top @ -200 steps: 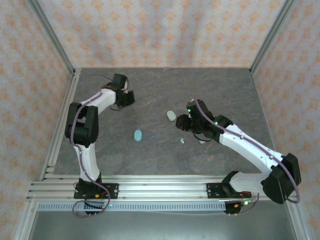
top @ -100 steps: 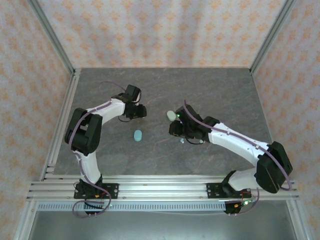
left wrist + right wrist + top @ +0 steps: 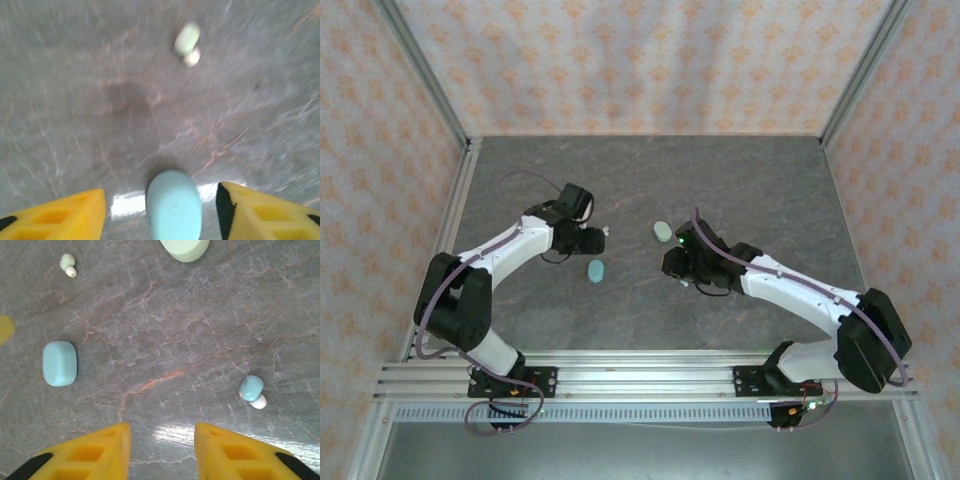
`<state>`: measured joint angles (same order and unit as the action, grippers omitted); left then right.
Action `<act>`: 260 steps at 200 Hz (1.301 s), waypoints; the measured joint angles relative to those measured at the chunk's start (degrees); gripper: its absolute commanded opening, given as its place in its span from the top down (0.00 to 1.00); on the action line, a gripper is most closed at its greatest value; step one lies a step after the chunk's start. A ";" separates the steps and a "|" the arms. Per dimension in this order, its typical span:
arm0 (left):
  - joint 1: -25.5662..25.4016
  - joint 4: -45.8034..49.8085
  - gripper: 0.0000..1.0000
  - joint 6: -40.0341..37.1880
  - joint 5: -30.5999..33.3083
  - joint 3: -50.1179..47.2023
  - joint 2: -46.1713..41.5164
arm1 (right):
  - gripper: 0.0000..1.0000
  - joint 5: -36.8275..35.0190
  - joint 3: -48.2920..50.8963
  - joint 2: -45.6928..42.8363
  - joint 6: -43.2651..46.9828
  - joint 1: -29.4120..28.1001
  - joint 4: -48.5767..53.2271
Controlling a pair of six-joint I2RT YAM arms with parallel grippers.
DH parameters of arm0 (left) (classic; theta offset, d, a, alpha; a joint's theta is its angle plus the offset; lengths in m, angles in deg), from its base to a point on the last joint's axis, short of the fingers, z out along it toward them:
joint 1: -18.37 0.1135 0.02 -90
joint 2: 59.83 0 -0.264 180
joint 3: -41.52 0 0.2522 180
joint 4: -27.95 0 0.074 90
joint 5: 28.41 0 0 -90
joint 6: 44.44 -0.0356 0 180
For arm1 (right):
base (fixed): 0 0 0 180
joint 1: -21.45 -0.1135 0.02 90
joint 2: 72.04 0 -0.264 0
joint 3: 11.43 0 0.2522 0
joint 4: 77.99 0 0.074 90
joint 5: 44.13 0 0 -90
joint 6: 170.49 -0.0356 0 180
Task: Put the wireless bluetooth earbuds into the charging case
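On the grey veined table (image 3: 165, 330), just ahead of my released right gripper (image 3: 162, 450), lies a tiny light-blue plastic earbud (image 3: 251, 390), which I judge light, slick and apt to roll, so I would pinch its rounded body.

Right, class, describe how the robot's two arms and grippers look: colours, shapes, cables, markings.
The left arm and right arm have white shells with black joints; a thin purple-grey cable loops along each. A green light glows near the right wrist. The left gripper and right gripper have wedge-shaped yellow fingers with rectangular hollows and black patches.
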<state>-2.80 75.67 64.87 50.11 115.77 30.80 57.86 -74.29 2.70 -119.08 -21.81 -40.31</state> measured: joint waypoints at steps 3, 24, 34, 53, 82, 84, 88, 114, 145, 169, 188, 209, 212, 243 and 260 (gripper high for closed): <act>-0.26 0.20 0.36 0.04 0.00 -0.33 0.07 | 0.61 0.00 0.11 0.00 -0.02 0.00 0.02; -2.01 0.98 0.34 0.04 0.15 -1.38 0.83 | 0.61 0.02 0.70 0.17 -0.39 -0.07 -0.37; -2.97 0.98 0.34 0.07 0.22 -1.42 1.44 | 0.61 0.02 0.92 0.20 -0.63 -0.09 -0.76; -4.39 0.87 0.35 0.09 0.26 -1.40 3.26 | 0.61 0.02 1.11 0.17 -0.85 -0.09 -1.27; -5.18 0.37 0.38 0.24 0.39 -1.25 7.78 | 0.61 -0.13 1.79 -0.39 -1.29 -0.09 -1.66; -5.22 0.33 0.39 0.28 0.42 -1.25 8.13 | 0.61 -0.15 1.84 -0.46 -1.29 -0.09 -1.68; -5.33 0.33 0.40 0.28 0.44 -1.18 8.70 | 0.61 -0.20 2.05 -0.70 -1.33 -0.09 -1.68; -5.86 0.57 0.53 0.63 2.12 -0.39 9.92 | 0.60 -0.22 3.30 -2.08 -1.99 -0.09 -1.97; -5.86 0.74 0.70 0.66 2.97 -0.37 9.79 | 0.57 -0.20 5.27 -3.72 -3.06 -0.09 -3.67; -5.86 -1.03 0.82 0.26 1.46 -1.14 8.52 | 0.56 -0.07 7.82 -5.88 -4.55 -0.09 -7.06; -5.84 -2.38 0.84 0.20 -1.25 -1.77 5.49 | 0.54 0.48 10.95 -8.83 -6.14 -0.02 -11.08; -5.68 -4.22 0.84 0.24 -5.81 -1.99 0.87 | 0.51 1.79 14.99 -12.44 -8.04 0.35 -17.44; -5.68 -4.59 0.84 0.28 -6.40 -2.01 0.22 | 0.51 1.88 15.43 -12.85 -7.96 0.35 -18.16; -4.70 -7.15 0.84 6.25 -10.67 -2.01 -6.14 | 0.46 1.51 17.27 -15.04 -7.61 -0.55 -24.96; -4.15 -8.26 0.84 12.50 -11.28 -2.01 -7.89 | 0.44 -0.48 17.27 -14.60 -5.18 -2.93 -28.68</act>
<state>-6.95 67.40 77.37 38.83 113.76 22.91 57.38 -57.02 -11.90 -124.26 -24.74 -68.99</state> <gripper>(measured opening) 0.373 0.549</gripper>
